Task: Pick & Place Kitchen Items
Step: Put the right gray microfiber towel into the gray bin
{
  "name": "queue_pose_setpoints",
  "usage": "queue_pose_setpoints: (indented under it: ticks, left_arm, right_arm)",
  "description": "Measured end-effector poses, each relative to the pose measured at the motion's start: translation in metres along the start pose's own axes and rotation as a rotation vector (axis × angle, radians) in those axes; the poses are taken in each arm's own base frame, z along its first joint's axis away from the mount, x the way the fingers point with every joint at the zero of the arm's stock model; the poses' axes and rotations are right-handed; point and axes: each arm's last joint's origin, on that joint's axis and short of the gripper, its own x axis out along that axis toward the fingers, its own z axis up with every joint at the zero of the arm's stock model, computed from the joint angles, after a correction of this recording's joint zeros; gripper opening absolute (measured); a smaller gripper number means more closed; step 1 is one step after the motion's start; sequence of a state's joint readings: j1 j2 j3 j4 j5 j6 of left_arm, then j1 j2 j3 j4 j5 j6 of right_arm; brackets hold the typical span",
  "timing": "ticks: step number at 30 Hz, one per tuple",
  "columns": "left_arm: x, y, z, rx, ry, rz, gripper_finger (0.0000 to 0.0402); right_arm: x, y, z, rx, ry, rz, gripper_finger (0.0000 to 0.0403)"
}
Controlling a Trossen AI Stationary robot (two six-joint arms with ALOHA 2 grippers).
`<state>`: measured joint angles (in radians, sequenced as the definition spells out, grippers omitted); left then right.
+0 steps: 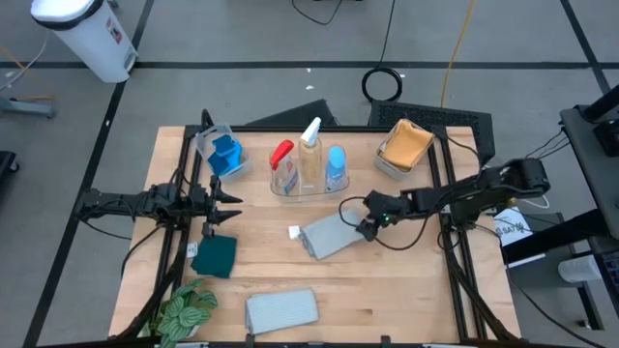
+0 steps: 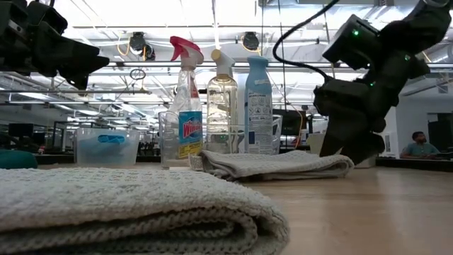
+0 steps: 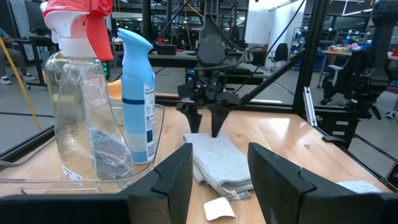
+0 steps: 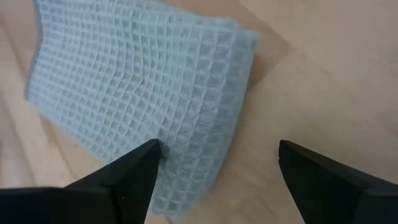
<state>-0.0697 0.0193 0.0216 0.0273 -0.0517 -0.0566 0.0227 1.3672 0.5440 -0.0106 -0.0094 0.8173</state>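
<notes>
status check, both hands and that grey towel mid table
Right hand open, at edge of grey towel, nothing held. Left hand hovering empty near the blue sponge tub. White scrap beside towel.

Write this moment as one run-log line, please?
right tool: open, at edge of grey towel lying mid-table | left tool: waiting near blue sponge tub, empty

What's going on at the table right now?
The right gripper stands open at the edge of the grey folded towel in the middle of the table, not holding it. The left gripper waits near the tub with the blue sponge, holding nothing. Three bottles stand in the clear tub behind.
</notes>
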Motion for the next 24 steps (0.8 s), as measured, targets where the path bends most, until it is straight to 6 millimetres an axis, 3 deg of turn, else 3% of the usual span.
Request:
queue_pose_setpoints:
  ticks: [14, 24]
  left_arm:
    - [0.000, 0.000, 0.000, 0.000, 0.001, 0.000, 0.0159]
    - [0.000, 0.000, 0.000, 0.000, 0.000, 0.000, 0.0159]
  right_arm:
    - [0.028, 0.000, 0.000, 0.023, -0.043, 0.173, 0.0293]
    - [0.030, -0.003, -0.002, 0.005, -0.027, 0.145, 0.0234]
